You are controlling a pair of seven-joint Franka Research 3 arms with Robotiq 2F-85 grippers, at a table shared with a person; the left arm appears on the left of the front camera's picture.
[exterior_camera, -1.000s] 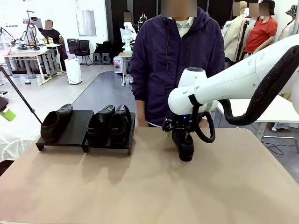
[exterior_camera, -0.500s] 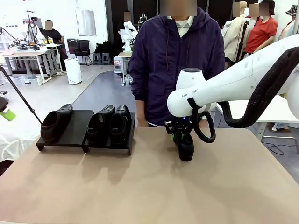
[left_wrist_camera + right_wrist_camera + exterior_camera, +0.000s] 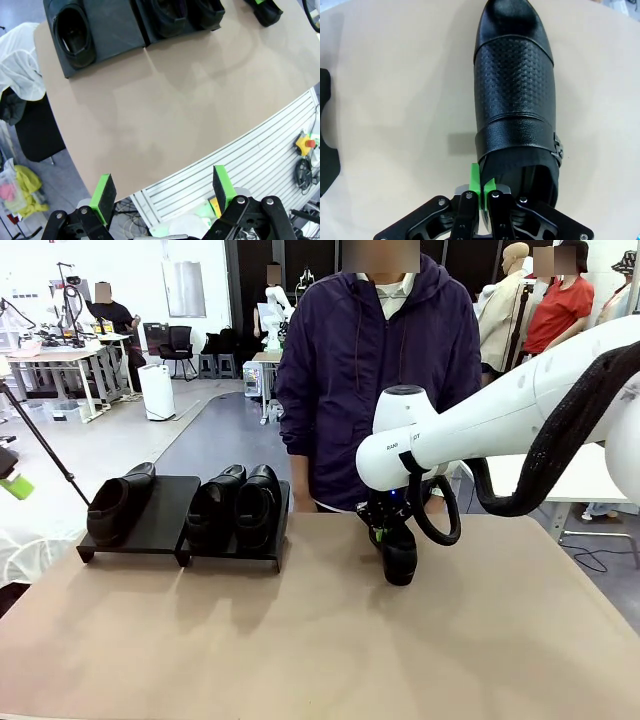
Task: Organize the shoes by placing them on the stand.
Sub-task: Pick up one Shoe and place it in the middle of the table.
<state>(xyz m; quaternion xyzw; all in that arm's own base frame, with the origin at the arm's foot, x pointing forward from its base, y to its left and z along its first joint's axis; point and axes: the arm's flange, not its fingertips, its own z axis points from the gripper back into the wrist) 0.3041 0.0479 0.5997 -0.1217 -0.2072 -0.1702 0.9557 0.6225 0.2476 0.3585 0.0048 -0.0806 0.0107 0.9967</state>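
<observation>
Shifted slightly down toward the tabletop over the last second: the right arm's wrist, with the right pincer clamped on the collar edge of the fourth shoe. Sank a little in the front view too, the white wrist housing, its top nearer the person's jacket than before. Kept low at the tabletop but nudged a touch to the right and away from the camera, the shoe itself.

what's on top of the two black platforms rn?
Left platform: one loafer on its left half, right half bare. Right platform: two loafers side by side, covering most of its top.
</observation>
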